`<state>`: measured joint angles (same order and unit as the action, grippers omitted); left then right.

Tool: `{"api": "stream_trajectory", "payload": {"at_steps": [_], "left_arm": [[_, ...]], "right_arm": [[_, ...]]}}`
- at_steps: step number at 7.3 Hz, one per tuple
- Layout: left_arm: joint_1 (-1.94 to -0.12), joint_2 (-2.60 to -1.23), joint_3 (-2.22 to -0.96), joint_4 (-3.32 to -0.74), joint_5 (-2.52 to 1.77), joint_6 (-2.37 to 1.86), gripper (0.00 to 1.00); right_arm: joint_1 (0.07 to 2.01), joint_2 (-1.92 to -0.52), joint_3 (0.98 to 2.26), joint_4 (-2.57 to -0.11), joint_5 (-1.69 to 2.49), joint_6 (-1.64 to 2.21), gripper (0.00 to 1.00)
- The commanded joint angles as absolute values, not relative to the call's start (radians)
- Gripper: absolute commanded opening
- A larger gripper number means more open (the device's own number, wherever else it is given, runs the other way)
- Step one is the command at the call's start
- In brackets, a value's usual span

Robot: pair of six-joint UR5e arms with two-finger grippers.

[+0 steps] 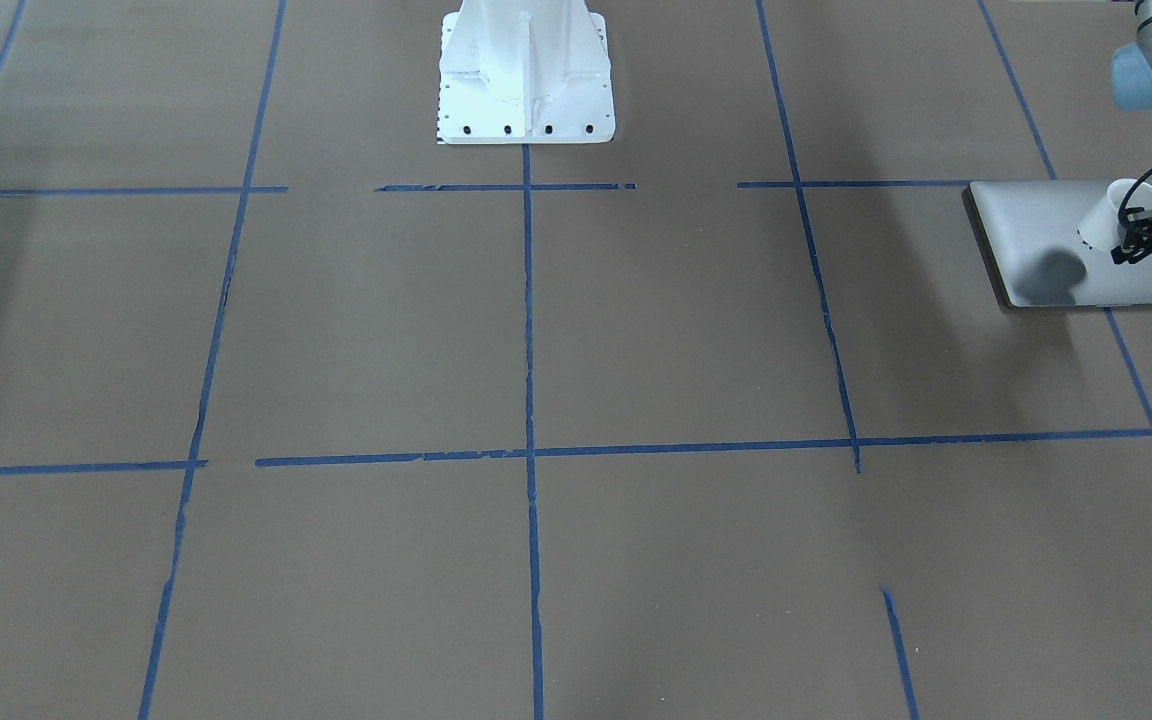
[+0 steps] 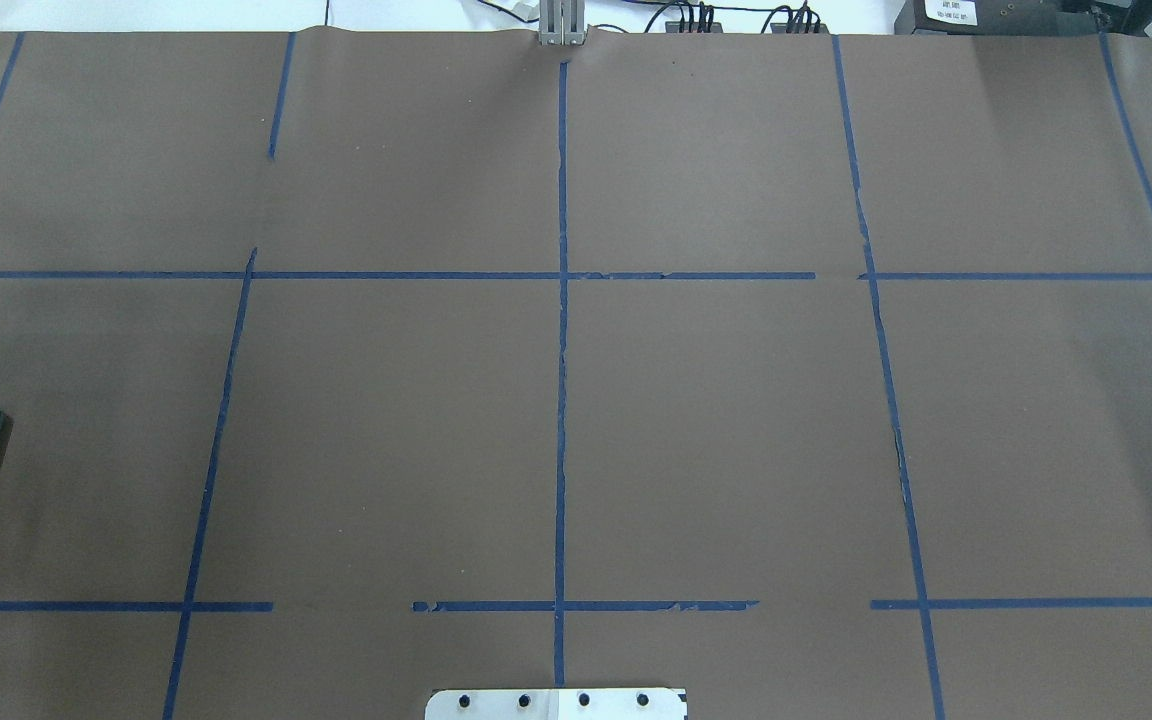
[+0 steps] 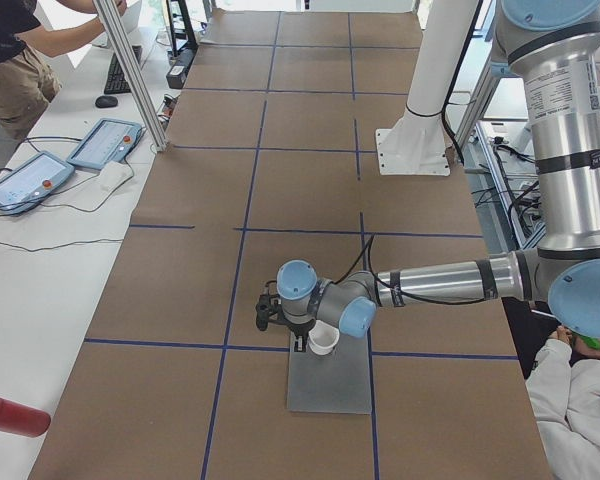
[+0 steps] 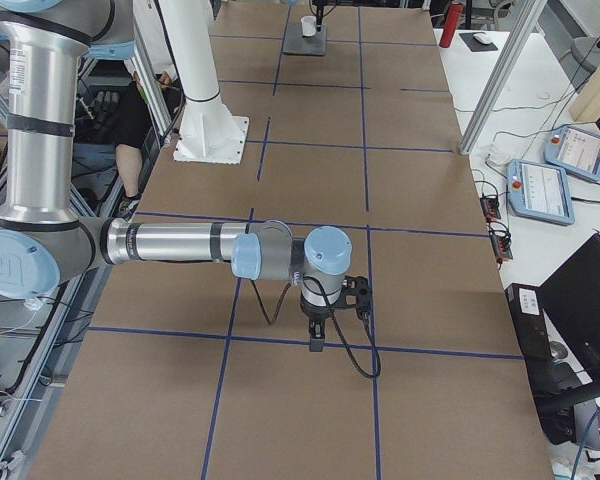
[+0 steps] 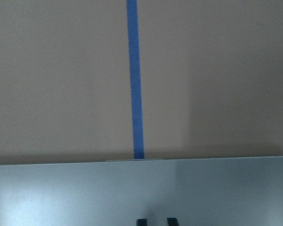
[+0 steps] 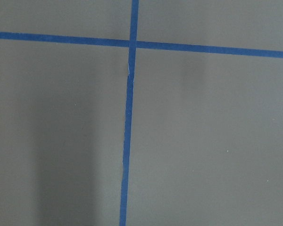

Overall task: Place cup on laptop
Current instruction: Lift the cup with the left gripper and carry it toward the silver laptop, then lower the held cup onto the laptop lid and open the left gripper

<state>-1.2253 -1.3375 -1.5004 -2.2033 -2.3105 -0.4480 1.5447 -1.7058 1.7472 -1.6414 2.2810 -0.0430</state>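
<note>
Seen from the floor: one white cup (image 3: 323,338) and one silver laptop (image 3: 330,390) on the single long brown table (image 2: 386,420). Two robot arms are at work over it, the left arm (image 3: 450,280) and the right arm (image 4: 170,243), with one white pedestal (image 1: 526,70) standing between them. Along the side bench lie two control tablets (image 3: 105,143), one computer mouse (image 3: 106,101) and one red bottle (image 3: 10,415), while two people (image 3: 10,50) show partly at the edges of the room.

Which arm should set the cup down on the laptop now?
Left. The left gripper holds the cup over the laptop; the right gripper hangs far off over the table.
</note>
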Motion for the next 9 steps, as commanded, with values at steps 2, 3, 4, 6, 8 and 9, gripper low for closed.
{"api": "stream_trajectory", "payload": {"at_steps": [2, 3, 4, 6, 8, 9], "left_arm": [[-1.209, -1.336, -1.454, -2.244, -2.309, -0.459, 0.09], [-1.2, -1.336, -1.451, -2.247, -2.31, -0.46, 0.44], [-1.2, -1.336, -1.451, -2.253, -2.312, -0.459, 0.81], [-1.206, -1.338, -1.46, -2.249, -2.324, -0.454, 1.0], [-1.262, -1.341, -1.485, -2.243, -2.33, -0.37, 1.0], [-1.382, -1.348, -1.485, -2.232, -2.348, -0.253, 1.0]], "right_arm": [[1.545, -1.706, 1.747, -1.641, 2.281, -0.043, 1.0], [1.545, -1.706, 1.747, -1.641, 2.281, -0.043, 1.0], [1.545, -1.706, 1.747, -1.641, 2.281, -0.043, 1.0], [1.545, -1.706, 1.747, -1.641, 2.28, -0.043, 1.0], [1.545, -1.706, 1.747, -1.641, 2.281, -0.043, 1.0], [1.545, -1.706, 1.747, -1.641, 2.281, -0.043, 1.0]]}}
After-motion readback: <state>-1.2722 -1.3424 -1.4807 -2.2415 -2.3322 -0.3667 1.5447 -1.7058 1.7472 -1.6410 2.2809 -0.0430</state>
